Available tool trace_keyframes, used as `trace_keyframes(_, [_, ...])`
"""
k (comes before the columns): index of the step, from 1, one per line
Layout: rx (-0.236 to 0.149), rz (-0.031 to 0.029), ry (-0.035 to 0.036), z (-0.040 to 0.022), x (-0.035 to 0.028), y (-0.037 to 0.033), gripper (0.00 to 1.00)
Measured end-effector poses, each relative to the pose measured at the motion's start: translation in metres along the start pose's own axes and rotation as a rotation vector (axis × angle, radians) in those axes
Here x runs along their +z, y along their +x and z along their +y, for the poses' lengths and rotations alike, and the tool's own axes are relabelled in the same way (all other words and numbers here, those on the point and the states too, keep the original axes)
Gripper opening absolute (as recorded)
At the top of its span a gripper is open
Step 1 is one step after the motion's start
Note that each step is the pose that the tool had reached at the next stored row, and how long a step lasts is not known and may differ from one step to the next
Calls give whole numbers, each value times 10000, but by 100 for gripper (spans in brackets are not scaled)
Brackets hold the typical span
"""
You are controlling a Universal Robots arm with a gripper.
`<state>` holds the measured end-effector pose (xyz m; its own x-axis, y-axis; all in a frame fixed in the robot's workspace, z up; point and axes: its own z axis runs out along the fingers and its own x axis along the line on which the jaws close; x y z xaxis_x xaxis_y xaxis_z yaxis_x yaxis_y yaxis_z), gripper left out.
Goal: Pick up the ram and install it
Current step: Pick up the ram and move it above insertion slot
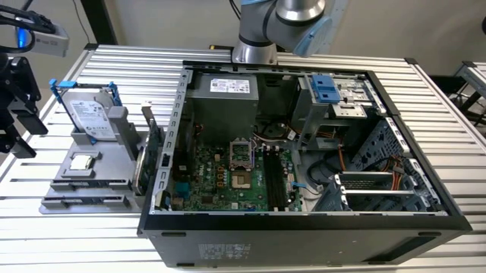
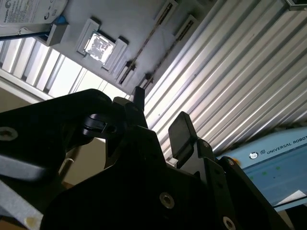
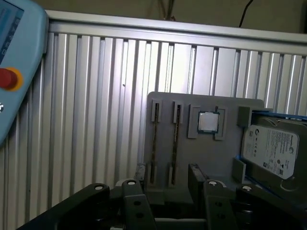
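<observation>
Hand (image 3: 167,170) released, fingers apart, nothing between. Ram (image 3: 154,143) standing on edge in slot of grey holder (image 3: 230,108) on desk (image 3: 96,120), lower left of exterior view, beside open computer case (image 1: 304,239). Hand near holder, clear of ram.

Soft, even room light in the exterior view: the ribbed table (image 1: 448,125) gleams pale, the computer case (image 1: 304,242) is shadowed inside. In both wrist views the jaws are dark silhouettes (backlit) against bright slats.
</observation>
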<state>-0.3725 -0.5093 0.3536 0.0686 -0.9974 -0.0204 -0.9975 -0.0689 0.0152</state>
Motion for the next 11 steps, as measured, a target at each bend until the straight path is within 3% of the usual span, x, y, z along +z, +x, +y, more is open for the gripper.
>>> trace_keyframes(11, [0, -1, 2, 0, 35, 1, 100])
